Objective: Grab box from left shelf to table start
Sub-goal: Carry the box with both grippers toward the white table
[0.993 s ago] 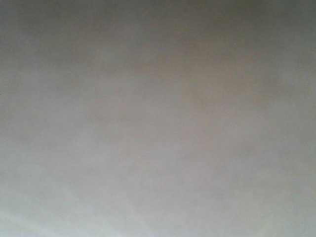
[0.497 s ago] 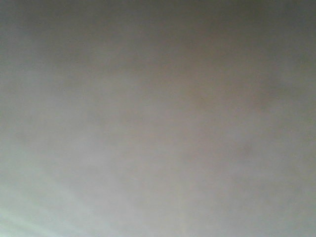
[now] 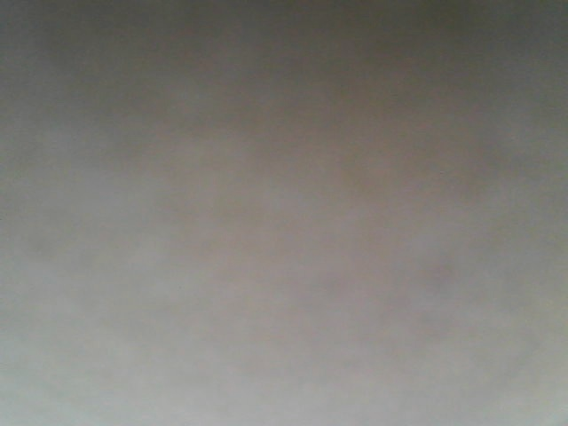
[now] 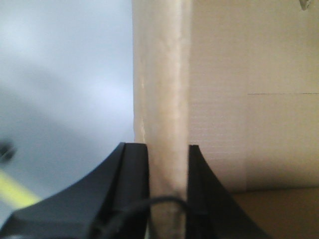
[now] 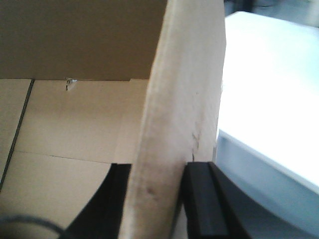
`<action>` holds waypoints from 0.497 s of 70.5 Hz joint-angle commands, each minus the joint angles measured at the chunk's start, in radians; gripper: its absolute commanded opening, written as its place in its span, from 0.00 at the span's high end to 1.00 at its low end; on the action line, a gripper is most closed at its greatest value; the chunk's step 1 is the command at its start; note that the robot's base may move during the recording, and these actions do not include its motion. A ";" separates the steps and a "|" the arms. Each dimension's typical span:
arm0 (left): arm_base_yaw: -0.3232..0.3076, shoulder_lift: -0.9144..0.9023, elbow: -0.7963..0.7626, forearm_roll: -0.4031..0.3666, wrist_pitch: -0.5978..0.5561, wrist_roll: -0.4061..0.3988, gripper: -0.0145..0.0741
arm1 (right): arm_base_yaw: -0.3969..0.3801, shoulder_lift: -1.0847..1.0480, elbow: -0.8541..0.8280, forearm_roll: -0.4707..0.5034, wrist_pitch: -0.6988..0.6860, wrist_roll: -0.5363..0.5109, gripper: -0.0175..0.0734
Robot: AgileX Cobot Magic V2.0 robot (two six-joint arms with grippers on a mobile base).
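The box fills much of both wrist views as brown cardboard. My left gripper point(image 4: 168, 149) is shut on the upright edge of one box wall point(image 4: 162, 74), with the box's inside point(image 4: 249, 124) to its right. My right gripper point(image 5: 159, 167) is shut on the opposite wall point(image 5: 184, 89), with the box's inner floor point(image 5: 65, 129) to its left. The white table point(image 5: 269, 74) lies just right of that wall, its edge running down to the right. The front view is filled by a blurred grey-brown surface point(image 3: 284, 213) with no detail. The left shelf is out of view.
Left of the wall held by my left gripper is a pale bluish-white surface point(image 4: 65, 74). A yellow stripe point(image 4: 15, 191) and a small dark blurred spot point(image 4: 6, 149) sit at its lower left. The table's front face point(image 5: 259, 184) drops close beside my right finger.
The front view stays a featureless blur. The pale streak in its lower left corner has faded and the picture has darkened slightly.
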State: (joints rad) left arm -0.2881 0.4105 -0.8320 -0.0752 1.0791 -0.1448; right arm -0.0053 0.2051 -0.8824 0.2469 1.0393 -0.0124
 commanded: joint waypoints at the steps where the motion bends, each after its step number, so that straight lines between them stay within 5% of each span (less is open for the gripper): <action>1: -0.002 0.005 -0.029 0.012 -0.061 -0.002 0.95 | -0.008 0.017 -0.029 -0.071 -0.161 -0.006 0.74; 35: -0.002 0.005 -0.029 0.012 -0.063 -0.002 0.95 | -0.008 0.017 -0.029 -0.071 -0.161 -0.006 0.74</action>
State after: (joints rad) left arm -0.2881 0.4105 -0.8320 -0.0752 1.0791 -0.1448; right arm -0.0053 0.2051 -0.8824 0.2469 1.0393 -0.0124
